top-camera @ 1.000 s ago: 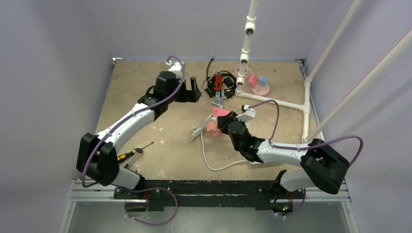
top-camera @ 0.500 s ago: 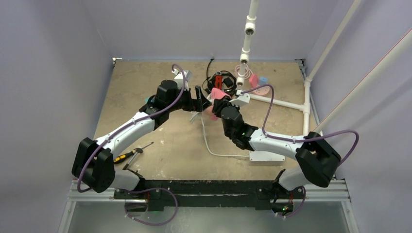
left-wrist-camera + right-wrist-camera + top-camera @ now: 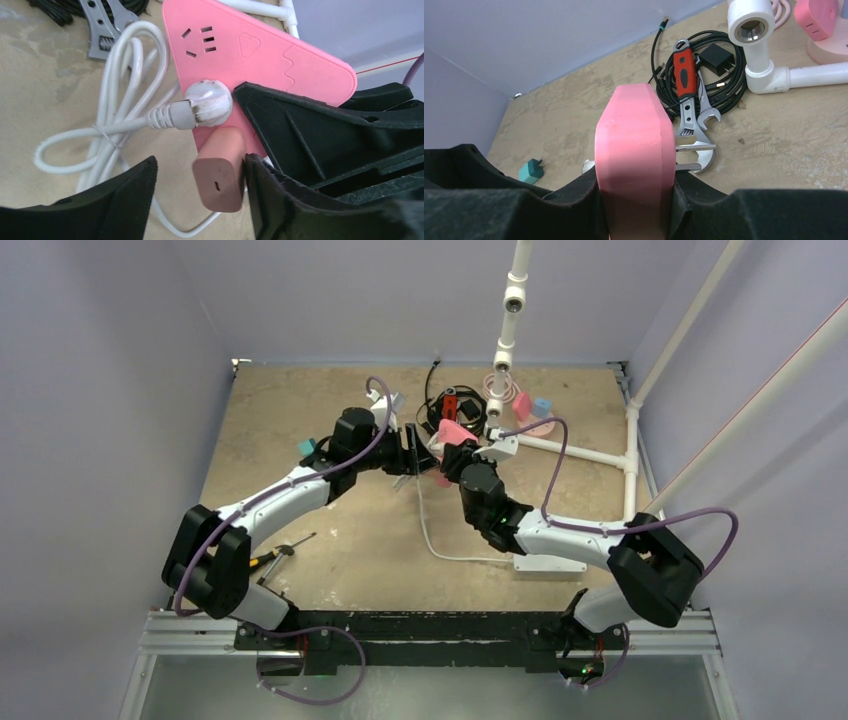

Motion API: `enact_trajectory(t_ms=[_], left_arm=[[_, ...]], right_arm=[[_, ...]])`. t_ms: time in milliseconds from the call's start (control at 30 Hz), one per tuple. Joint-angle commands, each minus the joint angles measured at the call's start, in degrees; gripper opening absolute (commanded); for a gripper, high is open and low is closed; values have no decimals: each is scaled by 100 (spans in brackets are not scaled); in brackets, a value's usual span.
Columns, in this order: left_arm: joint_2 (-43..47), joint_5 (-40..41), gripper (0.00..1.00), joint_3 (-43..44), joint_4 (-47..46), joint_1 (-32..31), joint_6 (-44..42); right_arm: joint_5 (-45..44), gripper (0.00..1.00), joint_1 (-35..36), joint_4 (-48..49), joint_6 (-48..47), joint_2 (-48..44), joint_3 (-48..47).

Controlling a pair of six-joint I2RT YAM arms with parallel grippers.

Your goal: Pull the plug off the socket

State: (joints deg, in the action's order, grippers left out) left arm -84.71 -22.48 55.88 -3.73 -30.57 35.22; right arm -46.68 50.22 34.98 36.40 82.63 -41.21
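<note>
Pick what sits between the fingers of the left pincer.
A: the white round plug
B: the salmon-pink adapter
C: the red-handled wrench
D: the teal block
B: the left wrist view shows the salmon adapter between the open fingers of the left pincer. It sits on the pink socket, which the right pincer clamps. The white plug lies beyond the fingertips.

The fingers (image 3: 574, 200) are clamped on a pink block (image 3: 634, 145), which stands upright and edge-on in the middle of the view. Beyond it on the sandy tabletop (image 3: 784, 140), a red-handled wrench (image 3: 685, 80) lies across a coil of black cable (image 3: 731, 87). A white pipe fitting (image 3: 759, 45) stands just right of the coil. A small teal plug (image 3: 530, 171) sits well apart on the left.
</note>
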Motion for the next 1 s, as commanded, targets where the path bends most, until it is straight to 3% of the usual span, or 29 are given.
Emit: enact_trajectory(t_ms=[0,267,533,767,967], left_arm=[[-136,-340,56,-131,-387,-36,281],[-220,-736,50,-269,-789,-34,546],[-257,-737,0,-173,-675,-60,461],[-69,-3,0,-16,-97,-259,-80],[-116,79,0,97,99,-213,-112]], right_arm=[[-153,0,-12,831,0,-222,-73],[-225,0,-12,843,-22,-156,-99],[-387,0,-24,495,124,156,-333],[-442,0,-144,-199,445,758,-862],[-238,0,-161,64,295,616,-724]])
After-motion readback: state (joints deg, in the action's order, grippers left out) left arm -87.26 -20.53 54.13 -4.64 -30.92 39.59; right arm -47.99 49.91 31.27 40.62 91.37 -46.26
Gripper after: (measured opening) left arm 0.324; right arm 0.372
